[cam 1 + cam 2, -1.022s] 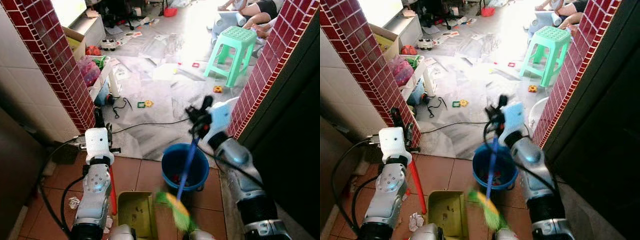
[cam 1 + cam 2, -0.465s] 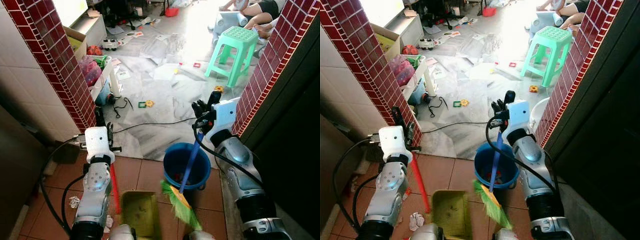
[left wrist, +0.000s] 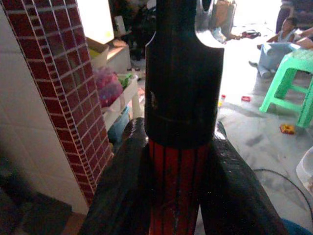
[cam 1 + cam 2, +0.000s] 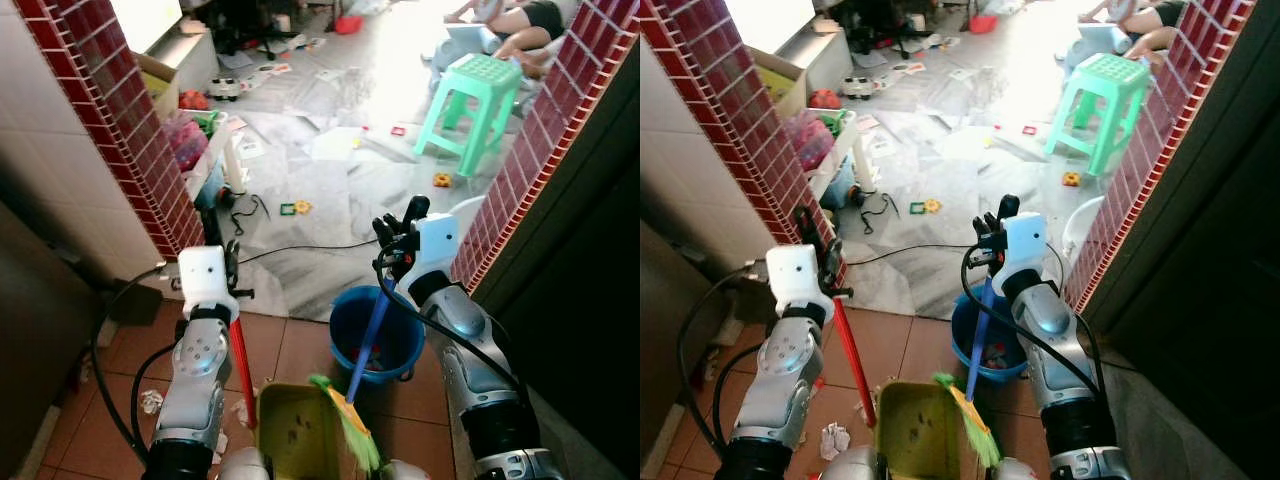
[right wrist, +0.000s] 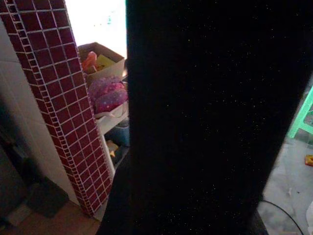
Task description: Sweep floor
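Leftmost, the left gripper (image 4: 232,268) is clamped on the red handle (image 4: 242,370) of the dustpan (image 4: 290,432), which sits on the tile floor (image 4: 290,345) between the arms. Crumpled paper (image 4: 150,402) lies beside the left arm, unswept. Over the last second the broom (image 4: 357,425) has swung in from the right: its green bristles now meet the pan's right edge, blue shaft (image 4: 368,340) crossing in front of the bucket (image 4: 376,330). Right gripper (image 4: 393,240) is closed round the shaft top. Judgement: debris is being pushed into the pan; the paper scrap remains for a later stroke.
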`<state>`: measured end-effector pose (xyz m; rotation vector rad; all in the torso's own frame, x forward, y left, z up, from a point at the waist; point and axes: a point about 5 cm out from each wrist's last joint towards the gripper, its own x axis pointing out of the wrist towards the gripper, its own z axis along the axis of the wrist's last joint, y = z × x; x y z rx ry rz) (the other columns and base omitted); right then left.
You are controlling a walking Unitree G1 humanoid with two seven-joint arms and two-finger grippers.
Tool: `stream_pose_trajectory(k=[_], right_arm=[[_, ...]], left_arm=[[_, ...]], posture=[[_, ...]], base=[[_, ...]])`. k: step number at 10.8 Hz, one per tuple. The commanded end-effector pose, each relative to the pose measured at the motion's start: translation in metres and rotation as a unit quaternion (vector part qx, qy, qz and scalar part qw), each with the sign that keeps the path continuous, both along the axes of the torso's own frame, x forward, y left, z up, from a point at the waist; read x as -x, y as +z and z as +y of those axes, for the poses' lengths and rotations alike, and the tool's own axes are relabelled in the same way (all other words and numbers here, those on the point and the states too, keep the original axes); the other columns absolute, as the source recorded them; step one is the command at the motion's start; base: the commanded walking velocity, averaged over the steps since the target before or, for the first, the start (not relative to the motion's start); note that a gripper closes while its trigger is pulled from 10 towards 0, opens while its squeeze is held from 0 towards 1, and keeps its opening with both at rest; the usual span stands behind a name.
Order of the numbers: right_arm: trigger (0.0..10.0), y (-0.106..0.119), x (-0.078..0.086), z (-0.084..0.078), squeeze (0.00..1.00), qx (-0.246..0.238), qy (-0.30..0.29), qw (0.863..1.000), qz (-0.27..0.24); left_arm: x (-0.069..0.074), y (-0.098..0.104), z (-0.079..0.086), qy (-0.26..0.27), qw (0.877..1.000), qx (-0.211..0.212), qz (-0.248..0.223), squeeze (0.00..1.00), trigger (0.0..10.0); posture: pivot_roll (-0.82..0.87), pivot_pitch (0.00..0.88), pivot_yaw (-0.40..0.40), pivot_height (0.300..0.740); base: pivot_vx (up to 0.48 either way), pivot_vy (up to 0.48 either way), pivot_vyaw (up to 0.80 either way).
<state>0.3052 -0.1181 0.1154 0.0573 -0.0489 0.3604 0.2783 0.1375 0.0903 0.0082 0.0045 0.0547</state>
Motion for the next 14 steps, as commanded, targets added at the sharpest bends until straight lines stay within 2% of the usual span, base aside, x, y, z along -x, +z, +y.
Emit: stream_pose_trajectory(k=[1, 3, 12, 14], right_arm=[[10.0, 0.006, -0.001, 0.003, 0.00, -0.002, 0.005, 1.000, -0.008], [10.0, 0.001, -0.001, 0.000, 0.00, 0.006, -0.001, 1.000, -0.001], [10.0, -0.004, 0.000, 0.000, 0.00, 0.017, -0.005, 1.000, 0.010], [10.0, -0.007, 0.000, 0.000, 0.00, 0.021, -0.007, 1.000, 0.015]], left_arm=[[-0.003, 0.017, -0.002, -0.004, 0.999, -0.003, -0.037, 0.00, 10.0], [-0.001, 0.015, -0.007, -0.015, 0.999, 0.007, -0.030, 0.00, 10.0], [-0.002, 0.017, -0.013, -0.034, 0.999, 0.003, -0.026, 0.00, 10.0], [-0.002, 0.020, -0.017, -0.046, 0.998, -0.001, -0.035, 0.00, 10.0]], posture=[[-0.02, 0.000, 0.041, 0.740], [-0.02, 0.000, 0.037, 0.740], [-0.02, 0.000, 0.035, 0.740], [-0.02, 0.000, 0.035, 0.740]], base=[[0.000, 0.000, 0.00], [0.000, 0.154, 0.00], [0.000, 0.480, 0.00], [0.000, 0.000, 0.00]])
